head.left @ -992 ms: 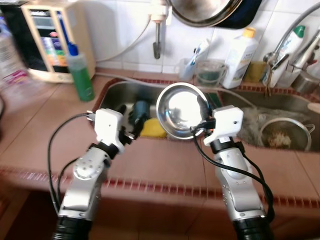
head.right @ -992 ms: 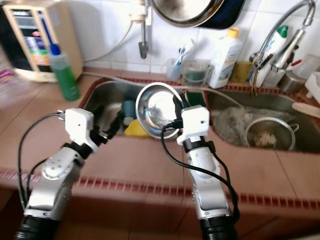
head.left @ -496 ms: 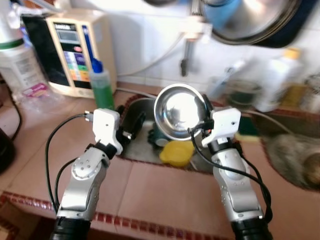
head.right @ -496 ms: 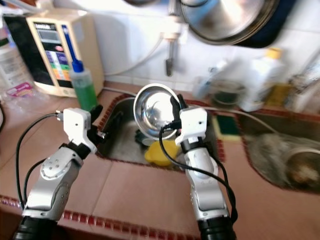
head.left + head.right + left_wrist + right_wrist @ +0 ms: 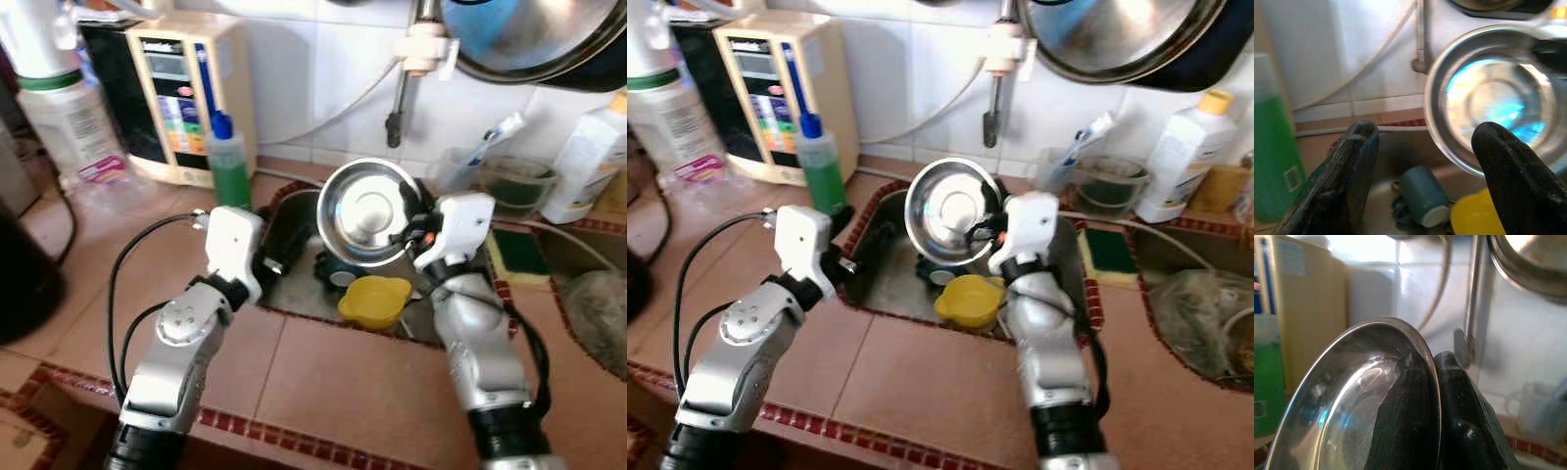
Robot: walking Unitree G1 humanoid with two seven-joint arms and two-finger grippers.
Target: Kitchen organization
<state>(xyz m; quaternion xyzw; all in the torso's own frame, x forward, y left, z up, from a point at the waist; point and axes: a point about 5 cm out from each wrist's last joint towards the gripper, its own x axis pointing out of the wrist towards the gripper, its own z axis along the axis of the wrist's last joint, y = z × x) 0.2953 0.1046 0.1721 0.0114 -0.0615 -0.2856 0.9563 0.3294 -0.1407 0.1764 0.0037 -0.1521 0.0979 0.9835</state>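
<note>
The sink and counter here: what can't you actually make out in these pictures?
- Sink floor: hidden in both eye views by the steel bowl in the right gripper, the yellow cup and both arms.
- Big pan on the wall: cut off by the top edge.
- Green bottle: blurred in the left wrist view, label unreadable.
- Dispenser buttons: too small to read.

Hanging pan (image 5: 549, 39) cropped; teal cup (image 5: 338, 271) behind steel bowl (image 5: 367, 211).

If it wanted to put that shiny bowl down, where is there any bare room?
The bare patch is the tiled counter in front of the sink, between the two arms. The sink is crowded with a yellow cup and a teal mug. The right claw grips the steel bowl; the left claw is open.
</note>
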